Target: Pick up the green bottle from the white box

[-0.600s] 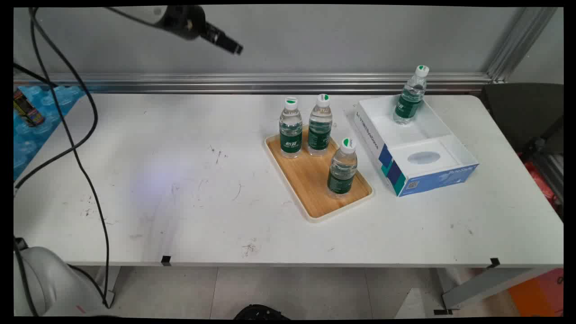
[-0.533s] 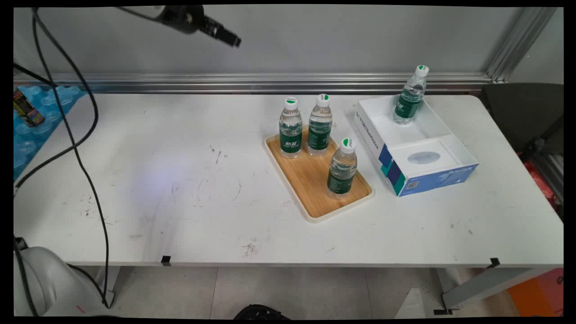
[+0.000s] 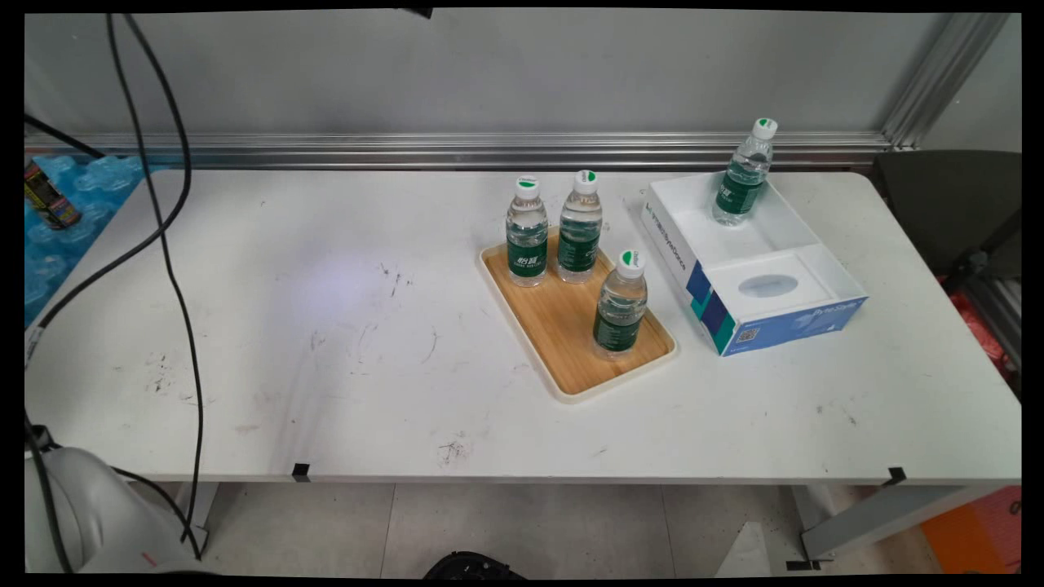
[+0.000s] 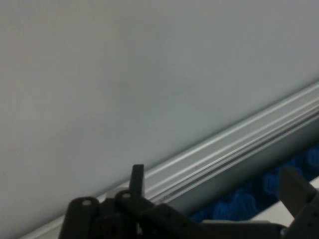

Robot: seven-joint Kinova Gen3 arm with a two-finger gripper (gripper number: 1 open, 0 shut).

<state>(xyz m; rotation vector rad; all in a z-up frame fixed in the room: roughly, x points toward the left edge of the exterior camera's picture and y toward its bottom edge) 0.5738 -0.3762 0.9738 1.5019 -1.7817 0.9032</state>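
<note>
Only a black tip of my gripper (image 3: 418, 12) shows at the top edge of the main view, high above the table's far side. In the hand view my gripper (image 4: 215, 175) is open with nothing between its fingers (image 4: 138, 178), and it faces the grey wall and the aluminium rail (image 4: 234, 149). Nearest to it on the table, well below, a wooden tray (image 3: 563, 334) carries three water bottles (image 3: 527, 232) with green labels. A fourth bottle (image 3: 742, 175) stands in the open white and blue box (image 3: 775, 314).
Black cables (image 3: 167, 244) hang down over the table's left side. A blue bubble sheet (image 3: 61, 220) with a small can (image 3: 49, 196) lies past the left edge. A dark chair (image 3: 950, 208) stands at the right.
The gripper has risen and nearly left the top of the main view. The hanging cables have swung a little to the right. Bottles, tray and box have not moved.
</note>
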